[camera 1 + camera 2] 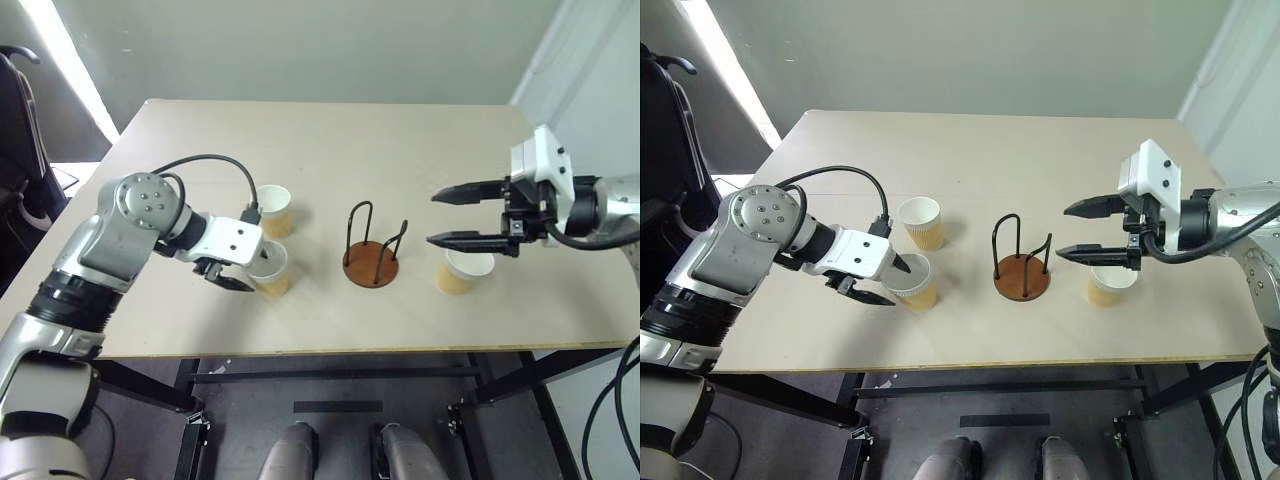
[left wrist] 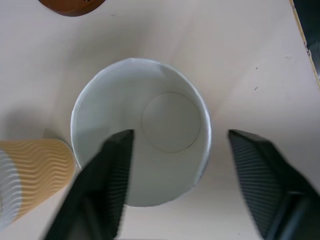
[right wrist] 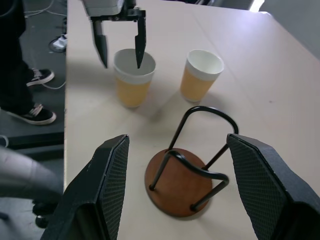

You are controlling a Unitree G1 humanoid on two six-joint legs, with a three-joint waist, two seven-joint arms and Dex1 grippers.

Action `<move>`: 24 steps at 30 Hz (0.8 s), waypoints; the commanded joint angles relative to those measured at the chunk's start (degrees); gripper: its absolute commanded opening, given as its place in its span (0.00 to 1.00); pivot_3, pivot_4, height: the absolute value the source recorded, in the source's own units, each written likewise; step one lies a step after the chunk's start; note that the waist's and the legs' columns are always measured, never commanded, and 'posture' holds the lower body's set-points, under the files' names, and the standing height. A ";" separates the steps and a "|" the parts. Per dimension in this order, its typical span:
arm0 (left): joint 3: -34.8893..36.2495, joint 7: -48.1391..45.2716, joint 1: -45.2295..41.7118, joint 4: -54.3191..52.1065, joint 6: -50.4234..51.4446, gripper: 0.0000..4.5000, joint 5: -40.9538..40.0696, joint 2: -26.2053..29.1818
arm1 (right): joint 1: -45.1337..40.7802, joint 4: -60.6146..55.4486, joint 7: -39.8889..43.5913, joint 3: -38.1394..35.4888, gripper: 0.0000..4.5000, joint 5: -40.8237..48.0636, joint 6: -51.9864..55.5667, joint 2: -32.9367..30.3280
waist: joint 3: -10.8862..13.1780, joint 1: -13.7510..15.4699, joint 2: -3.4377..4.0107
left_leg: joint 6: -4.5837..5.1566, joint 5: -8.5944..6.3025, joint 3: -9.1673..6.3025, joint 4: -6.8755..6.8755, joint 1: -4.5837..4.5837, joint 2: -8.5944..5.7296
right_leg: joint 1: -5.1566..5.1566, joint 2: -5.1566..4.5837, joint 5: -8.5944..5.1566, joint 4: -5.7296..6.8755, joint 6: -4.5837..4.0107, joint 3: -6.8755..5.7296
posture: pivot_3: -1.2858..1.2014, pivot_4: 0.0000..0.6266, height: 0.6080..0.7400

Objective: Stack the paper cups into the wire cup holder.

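Three tan paper cups stand upright on the table. My left gripper (image 1: 254,272) straddles the rim of the near-left cup (image 1: 272,280): one finger hangs inside it and the other outside, both clear of the wall, so it is open. A second cup (image 1: 274,210) stands just behind it. The wire cup holder (image 1: 371,262) is at the table's middle, with nothing in it. My right gripper (image 1: 433,218) hovers open above the third cup (image 1: 465,272) and points left toward the holder.
The table's front edge (image 1: 350,350) runs close in front of the cups. A black chair (image 1: 20,110) stands off the left side. A person's legs and shoes (image 3: 35,112) are beside the table on the left arm's side.
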 commanded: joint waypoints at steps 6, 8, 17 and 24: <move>-1.15 -2.47 -2.06 0.35 0.57 0.06 -2.78 1.14 | 0.56 -1.13 5.95 -2.54 0.70 2.59 -3.14 -2.16 | -0.01 -0.02 -0.01 | 0.00 0.00 0.00 0.01 0.01 0.00 | 0.01 0.00 0.00 0.01 0.00 0.00 | 0.52 0.24 1.00; -1.92 -2.47 -2.35 -0.06 0.91 0.00 -4.09 1.88 | 0.67 -2.26 7.45 -2.98 0.70 4.27 -3.37 -1.90 | -0.01 -0.02 -0.01 | 0.00 0.00 0.00 0.01 0.01 0.00 | 0.01 0.00 0.00 0.01 0.00 0.00 | 0.52 0.24 1.00; -4.59 -2.47 -3.89 -0.29 1.02 0.00 -6.81 3.89 | 0.29 -2.84 10.09 -2.40 0.70 6.27 -4.89 -1.48 | 0.00 -0.01 -0.01 | 0.01 0.00 0.00 0.04 0.01 0.00 | 0.03 0.00 -0.01 0.00 -0.01 0.00 | 0.52 0.24 1.00; -3.48 -2.47 -10.27 1.47 2.93 0.00 -9.45 2.08 | 0.57 -1.78 10.06 -1.58 0.70 4.76 -6.50 -1.48 | -0.01 0.03 -0.01 | 0.00 0.00 -0.01 0.05 0.01 0.00 | 0.04 0.00 -0.01 0.00 -0.01 -0.01 | 0.52 0.24 1.00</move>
